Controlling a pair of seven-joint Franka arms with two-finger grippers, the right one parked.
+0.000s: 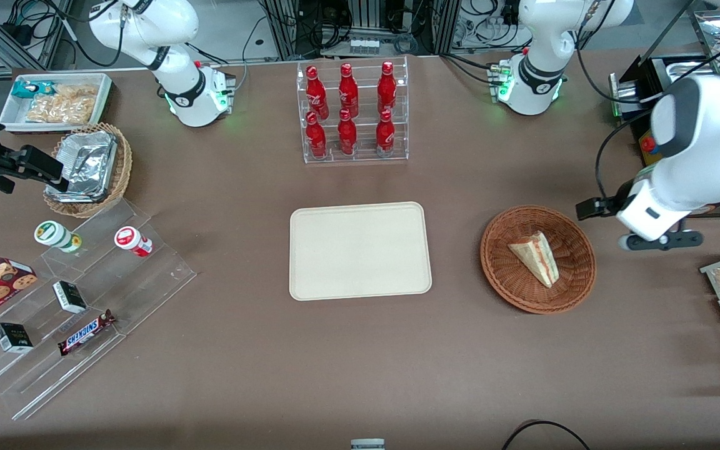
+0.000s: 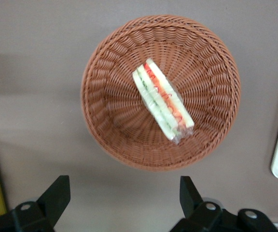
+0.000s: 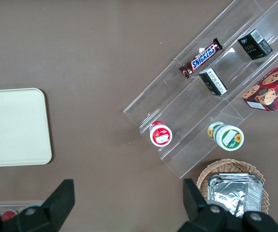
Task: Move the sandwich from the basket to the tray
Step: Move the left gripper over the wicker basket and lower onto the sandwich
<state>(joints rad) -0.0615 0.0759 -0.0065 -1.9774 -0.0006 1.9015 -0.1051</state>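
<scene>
I am holding my gripper [image 2: 124, 200] above the table just beside the basket [image 2: 105, 72], on its working-arm side, fingers spread wide and gripping nothing. The sandwich [image 2: 162, 99] is lying inside the basket, near its middle, with its long axis running diagonally to the line between my fingers. I am judging that a wrist rotation is needed before descending. The tray [image 1: 360, 250] is waiting bare, past the basket toward the parked arm.

Brown table [image 1: 222, 387]; cables [image 1: 335, 28] and metal frames along its edge
</scene>
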